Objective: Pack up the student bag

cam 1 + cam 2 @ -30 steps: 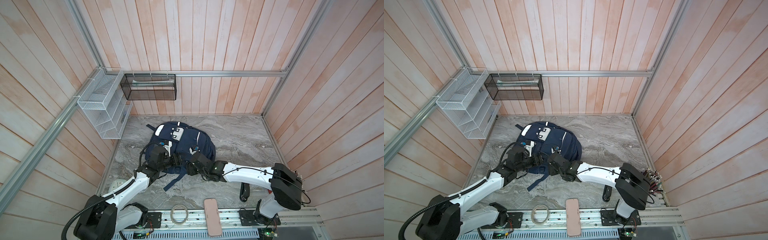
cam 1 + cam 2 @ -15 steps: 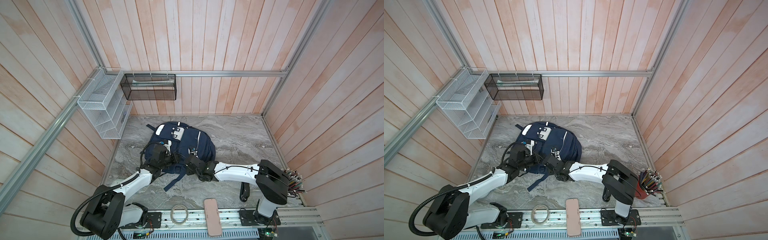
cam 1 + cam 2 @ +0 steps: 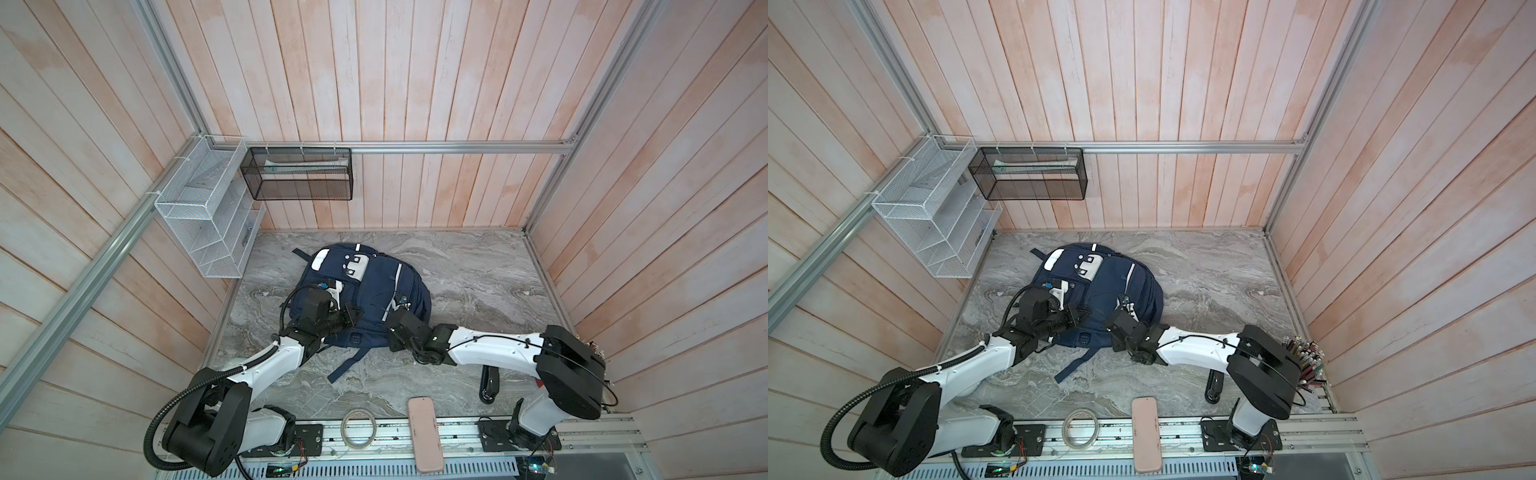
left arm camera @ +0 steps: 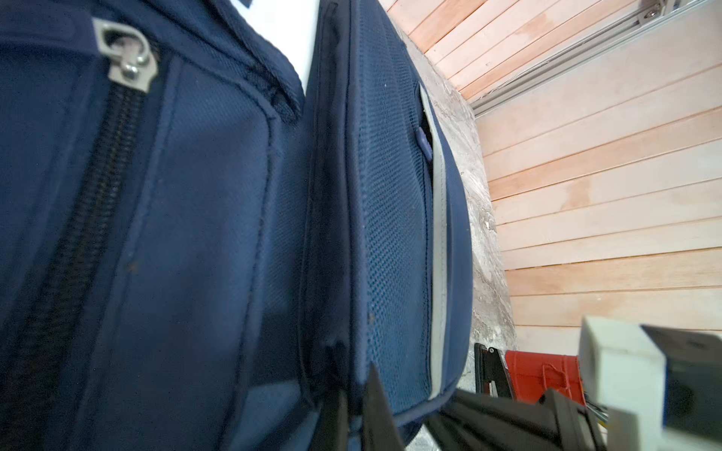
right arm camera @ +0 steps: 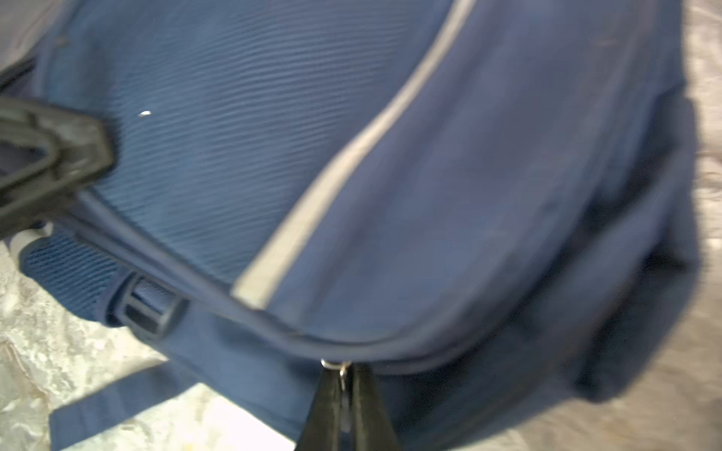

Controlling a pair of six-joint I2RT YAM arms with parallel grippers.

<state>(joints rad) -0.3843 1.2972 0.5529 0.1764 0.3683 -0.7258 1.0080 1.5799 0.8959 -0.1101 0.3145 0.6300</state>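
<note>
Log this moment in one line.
student bag: lying on table | left pincer: shut on its seam | right pincer: shut on zipper pull

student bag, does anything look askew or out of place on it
The student bag lies flat but skewed on the marble table. One strap trails loose across the marble toward the front edge. No spill or damage shows.

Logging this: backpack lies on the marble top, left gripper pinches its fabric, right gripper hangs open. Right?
No. The right gripper is shut on a zipper pull at the edge of the student bag, as the right wrist view shows. The bag lies on the marble top; the left gripper pinches its fabric.
</note>
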